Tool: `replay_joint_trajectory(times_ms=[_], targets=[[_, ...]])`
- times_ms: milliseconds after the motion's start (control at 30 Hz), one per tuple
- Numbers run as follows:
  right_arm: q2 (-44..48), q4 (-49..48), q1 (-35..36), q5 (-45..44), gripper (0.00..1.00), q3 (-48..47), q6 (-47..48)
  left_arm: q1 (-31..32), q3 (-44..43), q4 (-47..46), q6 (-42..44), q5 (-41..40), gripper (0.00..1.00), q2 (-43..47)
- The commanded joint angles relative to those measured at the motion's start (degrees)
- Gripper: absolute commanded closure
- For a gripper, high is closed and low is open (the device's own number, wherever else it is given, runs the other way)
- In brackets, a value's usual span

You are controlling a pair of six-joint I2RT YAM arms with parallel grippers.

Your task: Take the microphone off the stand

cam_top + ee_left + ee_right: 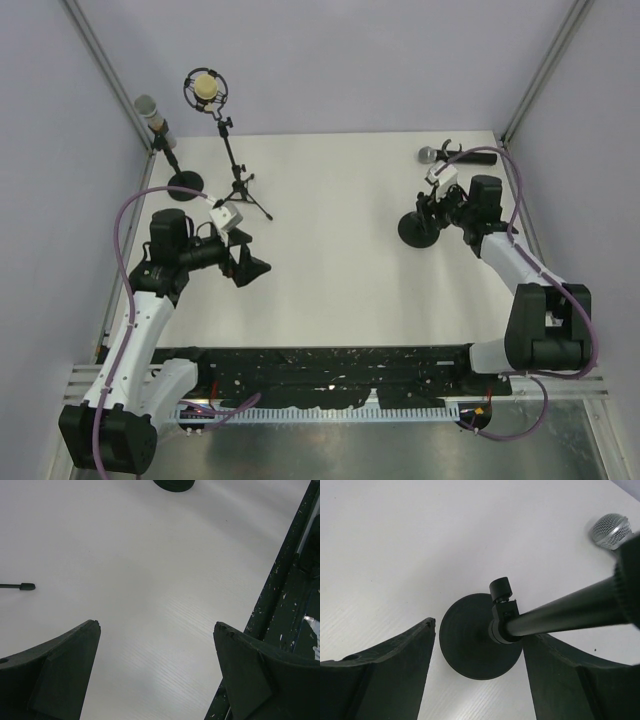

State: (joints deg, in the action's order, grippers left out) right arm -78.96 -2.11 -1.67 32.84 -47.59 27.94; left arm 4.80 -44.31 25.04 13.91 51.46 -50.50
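A microphone with a silver mesh head [428, 154] and black body lies on the table behind a short stand at the right. The stand's round black base [416, 232] sits on the white table. In the right wrist view I see the base [470, 645], the black pole [560, 616] and the mesh head [610, 530]. My right gripper [432, 215] is open, and its fingers straddle the pole's lower joint above the base [480, 632]. My left gripper [247, 268] is open and empty over bare table [157, 627], far from that stand.
A tripod stand [240, 190] with a shock-mounted microphone [205, 90] and a round-base stand [185, 182] with a grey microphone [150, 110] are at the back left. A tripod leg tip [22, 586] is beyond my left fingers. The black rail [280, 595] is at the front.
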Motion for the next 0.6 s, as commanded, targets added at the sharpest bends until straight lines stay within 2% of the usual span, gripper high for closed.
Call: replay_joint_trajectory(times_ms=[0, 133, 267, 367, 567], targets=[[-1.5, -2.8, 1.4, -5.0, 0.26, 0.5, 0.6, -0.4, 0.2, -2.4, -0.3, 0.7, 0.0, 0.5], [-2.0, -5.3, 1.7, -8.4, 0.23, 0.9, -0.9, -0.5, 0.3, -2.4, -0.1, 0.7, 0.0, 0.2], [2.6, -4.7, 1.6, -4.1, 0.11, 2.1, -1.9, -0.7, 0.4, -2.4, 0.0, 1.0, 0.0, 0.6], [9.9, -4.7, 1.3, -2.9, 0.01, 2.8, -4.6, -0.9, 0.4, -2.4, 0.0, 1.3, 0.0, 0.7], [18.7, 0.5, 1.2, -8.0, 0.05, -1.1, -6.8, -1.2, 0.4, -2.5, -0.1, 1.8, 0.0, 0.8]])
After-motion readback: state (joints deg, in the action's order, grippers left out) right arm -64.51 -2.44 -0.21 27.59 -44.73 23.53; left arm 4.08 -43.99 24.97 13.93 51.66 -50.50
